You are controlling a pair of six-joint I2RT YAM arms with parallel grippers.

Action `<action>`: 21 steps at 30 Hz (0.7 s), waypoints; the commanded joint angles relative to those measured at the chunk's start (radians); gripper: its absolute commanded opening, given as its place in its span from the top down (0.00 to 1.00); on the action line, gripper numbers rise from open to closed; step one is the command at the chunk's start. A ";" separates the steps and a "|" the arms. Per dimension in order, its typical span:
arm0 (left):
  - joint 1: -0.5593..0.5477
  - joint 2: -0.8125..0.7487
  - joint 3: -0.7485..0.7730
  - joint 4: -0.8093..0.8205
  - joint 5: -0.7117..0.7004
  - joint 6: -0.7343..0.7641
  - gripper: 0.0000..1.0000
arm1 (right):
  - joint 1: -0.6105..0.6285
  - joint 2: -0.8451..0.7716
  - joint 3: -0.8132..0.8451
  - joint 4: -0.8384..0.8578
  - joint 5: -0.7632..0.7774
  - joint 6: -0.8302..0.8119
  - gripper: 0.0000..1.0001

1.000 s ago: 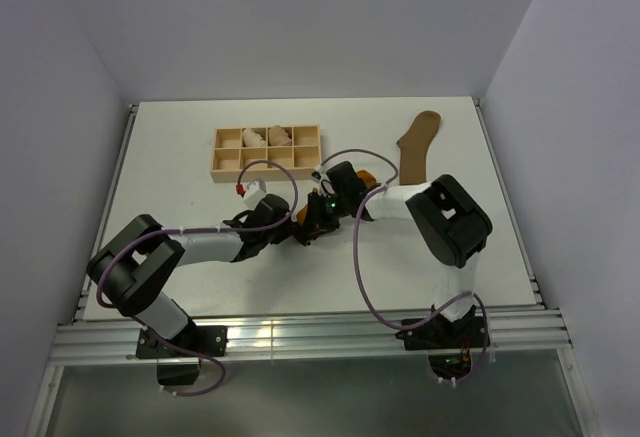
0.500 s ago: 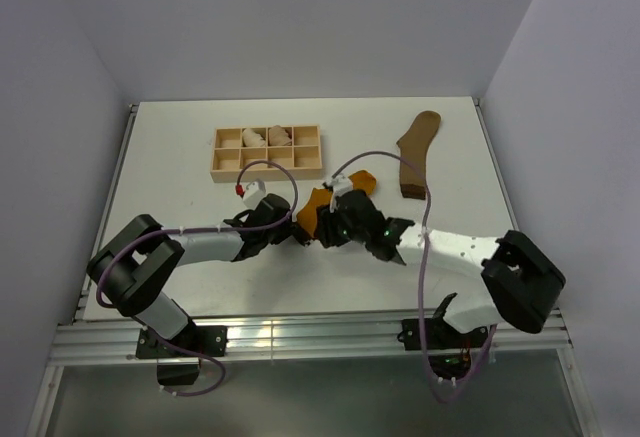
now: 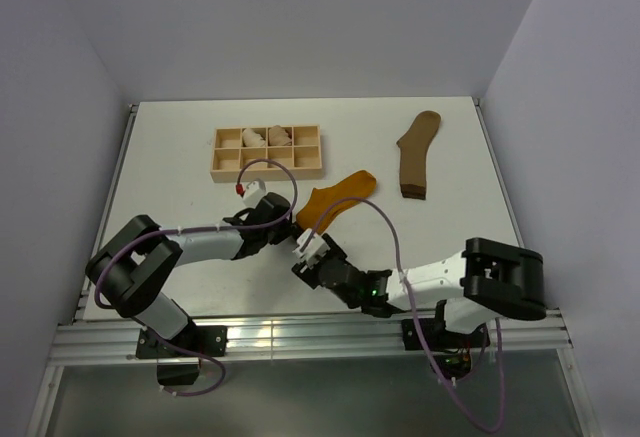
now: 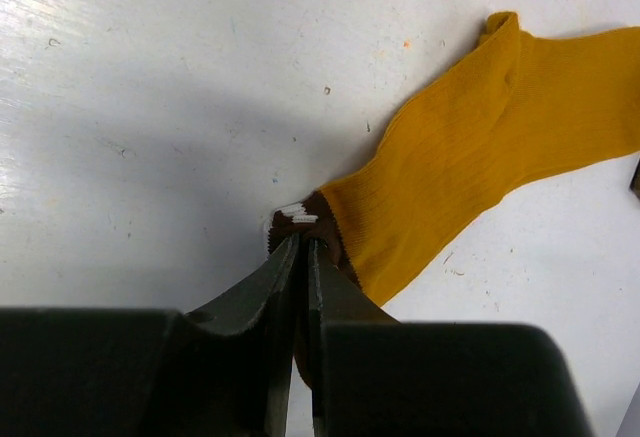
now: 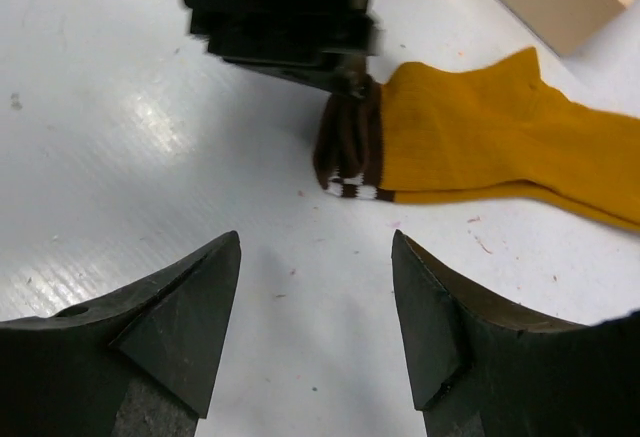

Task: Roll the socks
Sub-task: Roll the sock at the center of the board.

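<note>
"Left wrist view is showing the left claw (image 4: 299, 244) clenching the striped cuff (image 4: 298, 219) of the mustard sock (image 4: 470, 147), isn't it?"

"Yes, it is pinching a folded bit of cuff against the tabletop (image 3: 170, 167). That sock is lying about mid-tabletop, toe pointing toward the far right corner. The olive sock (image 3: 415, 152) is lying flat, well apart, near the far right corner."

"And the right claw (image 5: 315, 242)?"

"It is hanging released, jaws wide, nothing between them, just beside the cuff on its near side."

"So how should the rolling be going?"

"I'm judging the first turn is only starting. The right claw should be taking the bunched cuff low and square, then tucking it over toward the toe while the left one is holding tension, so the roll is staying tight, not skewing."

"Arm poses?"

"The left arm (image 3: 200, 245) is stretching low from the near left corner. The right arm (image 3: 430, 282) is folding along the near edge, wrist aiming leftward."
</note>
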 commanded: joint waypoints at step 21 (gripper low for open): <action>0.000 0.026 0.027 -0.172 0.068 0.062 0.85 | 0.089 0.397 0.131 0.391 0.241 -0.352 0.32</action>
